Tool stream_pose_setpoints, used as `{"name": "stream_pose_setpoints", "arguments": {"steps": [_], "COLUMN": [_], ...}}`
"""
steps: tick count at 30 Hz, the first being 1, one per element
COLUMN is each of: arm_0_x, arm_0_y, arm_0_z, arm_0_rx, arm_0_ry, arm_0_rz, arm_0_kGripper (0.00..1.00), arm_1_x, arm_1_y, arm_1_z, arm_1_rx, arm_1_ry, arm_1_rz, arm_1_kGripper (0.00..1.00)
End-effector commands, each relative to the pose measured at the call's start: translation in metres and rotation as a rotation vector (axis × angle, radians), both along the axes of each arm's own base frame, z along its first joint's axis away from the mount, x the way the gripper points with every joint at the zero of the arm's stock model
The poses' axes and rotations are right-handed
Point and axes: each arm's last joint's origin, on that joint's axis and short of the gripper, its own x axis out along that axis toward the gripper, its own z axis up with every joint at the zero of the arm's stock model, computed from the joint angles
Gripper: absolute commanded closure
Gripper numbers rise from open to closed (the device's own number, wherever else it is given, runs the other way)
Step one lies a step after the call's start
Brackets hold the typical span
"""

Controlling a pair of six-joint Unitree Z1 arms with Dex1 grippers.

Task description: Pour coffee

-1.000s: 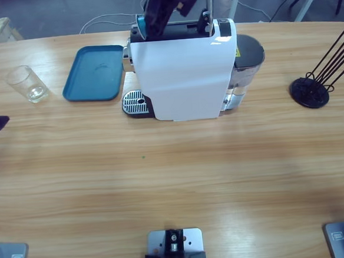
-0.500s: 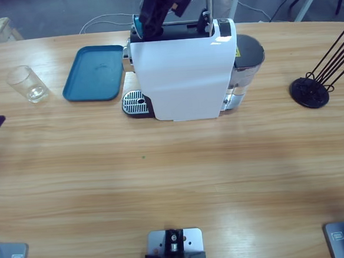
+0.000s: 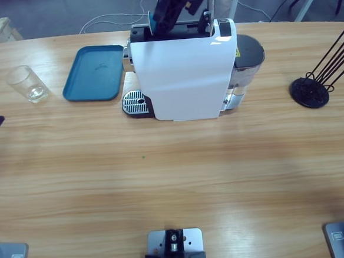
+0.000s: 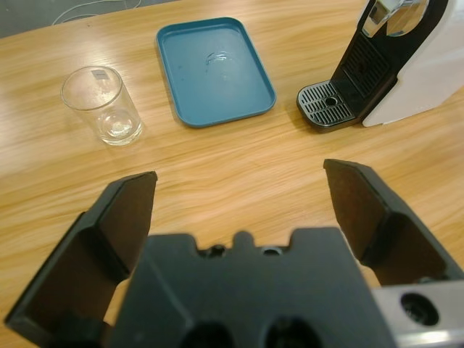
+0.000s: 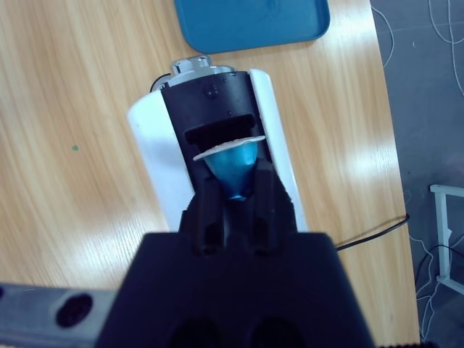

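The right gripper [image 5: 232, 190], clenched on a blue foil-rimmed coffee capsule [image 5: 230, 165], holds it rim-first just before the white boxy coffee machine's [image 5: 154, 156] dark top slot [image 5: 217, 132].

Black angular jaws, silver wrist plate, apparently recessed screw-holes.

My right gripper [image 3: 160, 25], clamped on the blue coffee capsule [image 5: 233, 168], has shifted toward 3 o'clock along the top of the white coffee machine [image 3: 183, 78]. The capsule now sits over the black slot [image 5: 217, 133] instead of hanging off the machine's 9 o'clock corner.
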Motion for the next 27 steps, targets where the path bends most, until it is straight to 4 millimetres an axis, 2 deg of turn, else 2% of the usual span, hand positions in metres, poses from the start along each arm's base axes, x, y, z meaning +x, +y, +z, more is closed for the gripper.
{"name": "stream_pose_setpoints", "arguments": {"steps": [1,9,13,20,27], "arm_0_x": [-0.005,-0.006,-0.007,-0.007,-0.007], "arm_0_y": [0.002,0.003,0.003,0.003,0.004], "arm_0_z": [-0.01,-0.01,-0.01,-0.009,-0.01], "arm_0_rx": [0.002,-0.001,-0.003,-0.003,-0.004], "arm_0_ry": [0.012,0.007,0.004,0.002,0.001], "arm_0_rz": [-0.016,-0.014,-0.015,-0.014,-0.013], "arm_0_kGripper": [0.013,0.013,0.013,0.013,0.013], "arm_1_x": [0.017,0.019,0.018,0.015,0.014], "arm_1_y": [0.002,0.021,0.022,0.019,0.032], "arm_1_z": [-0.02,-0.023,-0.028,-0.023,-0.025], "arm_1_rx": [-0.035,-0.033,-0.053,-0.051,-0.025], "arm_1_ry": [0.041,0.067,0.094,0.098,0.115], "arm_1_rz": [-0.035,0.0,-0.001,-0.005,0.028], "arm_1_kGripper": [1.0,1.0,1.0,1.0,1.0]}}
